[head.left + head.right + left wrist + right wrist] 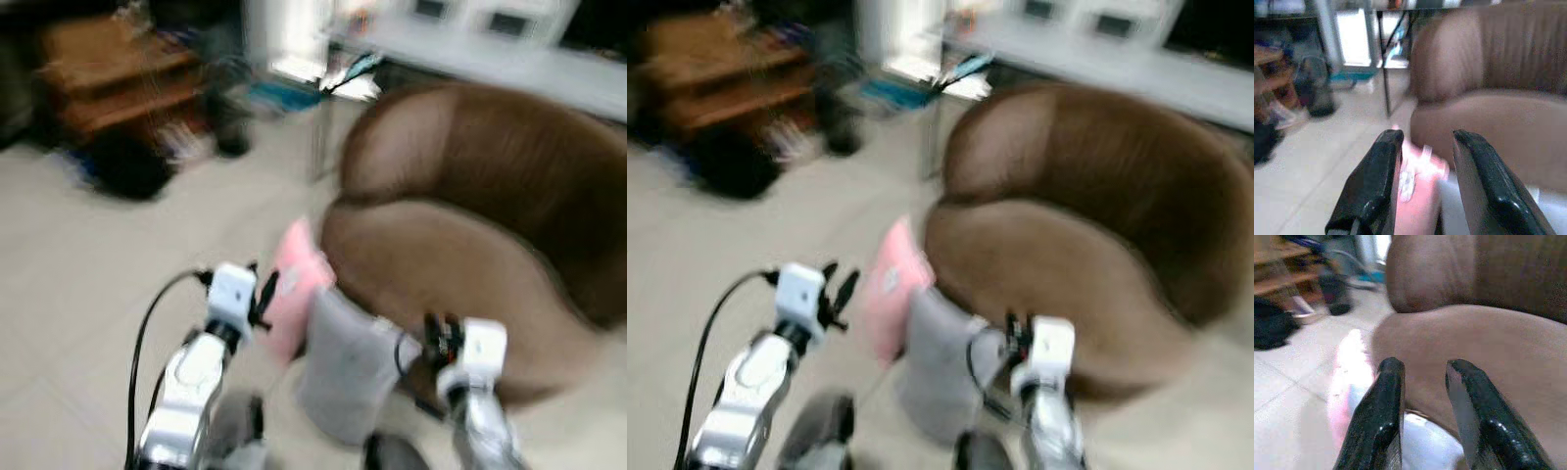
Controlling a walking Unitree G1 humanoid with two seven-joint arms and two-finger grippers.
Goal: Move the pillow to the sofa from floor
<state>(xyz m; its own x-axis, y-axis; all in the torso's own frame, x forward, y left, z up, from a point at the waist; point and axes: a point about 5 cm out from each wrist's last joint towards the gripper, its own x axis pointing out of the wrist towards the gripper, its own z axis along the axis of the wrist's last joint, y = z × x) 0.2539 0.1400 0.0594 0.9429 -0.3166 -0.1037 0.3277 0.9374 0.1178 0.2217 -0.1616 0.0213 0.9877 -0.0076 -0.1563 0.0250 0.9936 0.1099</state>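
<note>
The head views are blurred. A pink pillow (pixel 294 291) stands on edge on the pale tiled floor (pixel 78 274), just left of the middle of the frame, leaning against the front of the brown sofa (pixel 470 245), which takes up the right half. Touching the pink pillow on its right and a little lower in the frame is a grey pillow (pixel 348 367), also propped against the sofa's rounded seat.

The left tool (pixel 261 294) is raised at lower centre-left, just beside the pink pillow's left edge; whether it touches the pillow cannot be told through the blur. In the left wrist view its two black fingers (pixel 1371 183) stand apart with a gap between them, and the pink pillow (pixel 1420 191) shows in that gap and beyond, nothing clamped.

The right tool (pixel 439 338) is at lower right of centre, near the upper right corner of the grey pillow and in front of the sofa seat. In the right wrist view its fingers (pixel 1378 416) are likewise spread, holding nothing, with the sofa cushion (pixel 1488 362) behind them and the pink pillow (pixel 1347 382) to their left and the grey pillow (pixel 1430 445) below.

At upper left of the frame stands a wooden shelf (pixel 118 73) with dark clutter on the floor before it. Along the top right runs a white counter (pixel 490 54) on thin dark legs.
</note>
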